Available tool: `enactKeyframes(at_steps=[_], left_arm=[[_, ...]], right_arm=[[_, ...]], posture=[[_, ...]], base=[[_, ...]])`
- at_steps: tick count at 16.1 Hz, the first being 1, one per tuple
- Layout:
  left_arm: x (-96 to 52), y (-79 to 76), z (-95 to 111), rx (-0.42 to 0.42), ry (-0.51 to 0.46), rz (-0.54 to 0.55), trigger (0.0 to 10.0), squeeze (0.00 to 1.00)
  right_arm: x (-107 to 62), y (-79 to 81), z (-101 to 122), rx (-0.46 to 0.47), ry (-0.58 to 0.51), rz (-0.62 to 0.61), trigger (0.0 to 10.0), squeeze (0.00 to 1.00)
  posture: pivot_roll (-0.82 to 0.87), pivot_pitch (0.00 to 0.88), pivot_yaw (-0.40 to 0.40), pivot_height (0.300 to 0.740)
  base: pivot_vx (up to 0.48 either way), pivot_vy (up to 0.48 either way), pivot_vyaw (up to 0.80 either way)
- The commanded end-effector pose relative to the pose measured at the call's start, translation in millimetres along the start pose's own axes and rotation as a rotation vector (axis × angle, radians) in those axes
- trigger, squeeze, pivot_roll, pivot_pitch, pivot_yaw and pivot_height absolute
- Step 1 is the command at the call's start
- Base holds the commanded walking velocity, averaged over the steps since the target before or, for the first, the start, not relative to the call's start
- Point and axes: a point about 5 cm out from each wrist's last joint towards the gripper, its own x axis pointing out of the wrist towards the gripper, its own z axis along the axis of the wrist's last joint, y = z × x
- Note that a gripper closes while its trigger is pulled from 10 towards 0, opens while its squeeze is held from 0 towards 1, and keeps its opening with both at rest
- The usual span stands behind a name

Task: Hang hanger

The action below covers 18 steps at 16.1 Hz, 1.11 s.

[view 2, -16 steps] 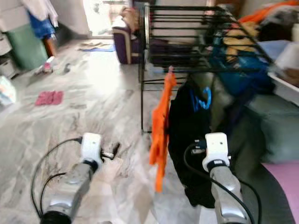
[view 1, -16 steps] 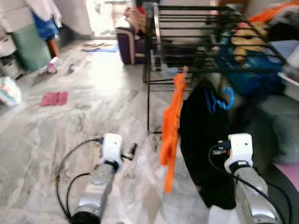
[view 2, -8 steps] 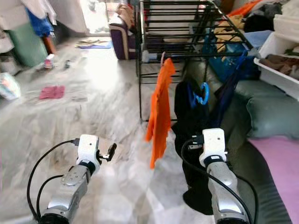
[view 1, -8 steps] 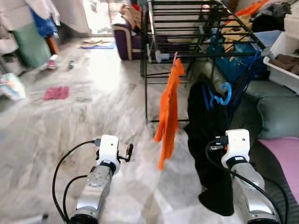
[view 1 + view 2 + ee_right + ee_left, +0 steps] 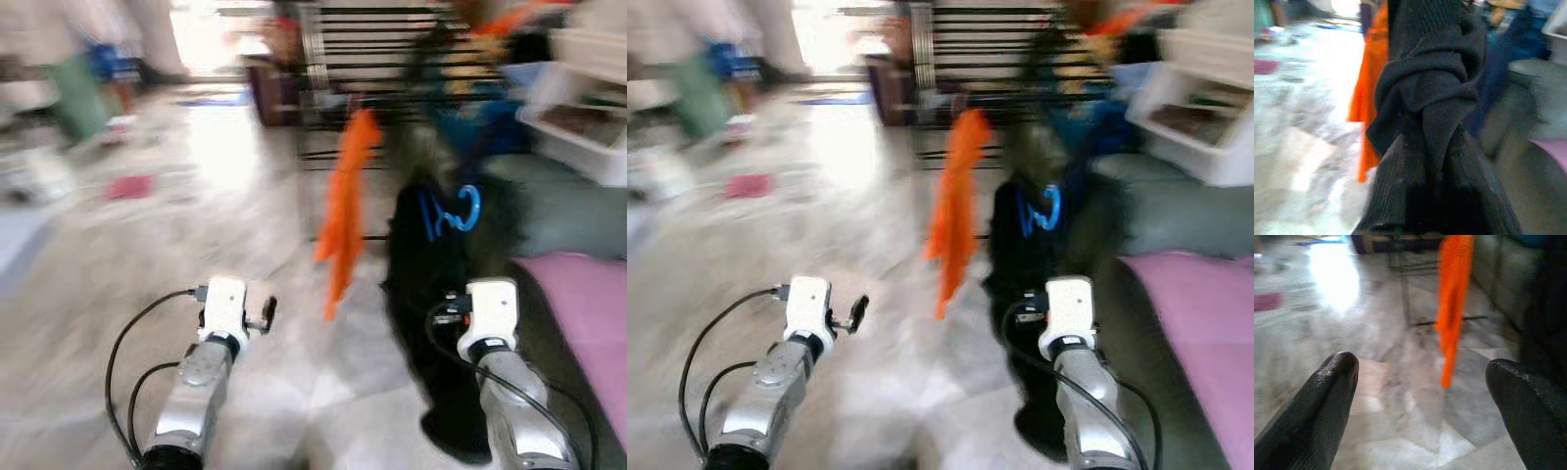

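Marble floor (image 5: 118, 245) and the drying rack (image 5: 392, 39) are blurred in the eye views. Beside the orange cloth (image 5: 343, 211), a black garment (image 5: 431, 284) on a blue hanger (image 5: 453, 211) hangs vertically behind the right gripper.

Left wrist view: the left gripper (image 5: 1422, 391) gapes wide, holding nothing.

Right wrist view: the right gripper (image 5: 1437, 196) pinches the black garment between its fingers.

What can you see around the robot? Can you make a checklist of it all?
Surface: pale marble floor, blurred.
Job's things: black garment on a blue hanger; black rack behind.
Clutter: orange cloth hanging from the rack; pink rag on the floor; white bin; pink cushion.
Claws: left claw open, holding nothing; right claw shut on the black garment.
Cables: black cable looping along the left arm, another on the right.
Surroundings: bright doorway; the rest too blurred.
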Motion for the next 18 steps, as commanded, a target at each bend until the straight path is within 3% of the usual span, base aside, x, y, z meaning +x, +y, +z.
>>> enactKeyframes(at_steps=[1,4,7,9,18], left_arm=[[4.0,-4.9,8.6,-0.009,-0.028,-0.011,10.0,0.0],[1.6,-11.0,10.5,-0.011,-0.043,-0.02,10.0,0.0],[-1.6,-10.4,9.6,-0.016,-0.05,-0.014,10.0,0.0],[-2.3,-12.1,9.5,-0.029,-0.049,-0.021,10.0,0.0],[-0.9,-8.2,16.0,-0.071,-0.082,0.0,10.0,0.0]], right_arm=[[1.9,-0.1,14.8,0.004,-0.07,-0.008,10.0,0.0],[3.9,11.6,17.9,0.007,-0.08,0.036,10.0,0.0],[2.8,11.9,17.0,-0.001,-0.074,0.048,10.0,0.0],[3.7,15.4,20.3,-0.053,-0.09,0.08,10.0,0.0],[9.7,14.9,24.6,-0.067,-0.093,0.088,10.0,0.0]], posture=[[0.0,0.0,0.01,0.74],[0.01,0.0,0.0,0.74],[0.01,0.0,-0.008,0.74],[0.01,0.0,-0.011,0.74],[0.01,0.0,-0.02,0.74]], base=[[0.0,0.0,0.0],[0.0,0.0,0.0],[0.0,0.0,0.0],[0.0,0.0,0.8],[0.0,0.0,0.8]])
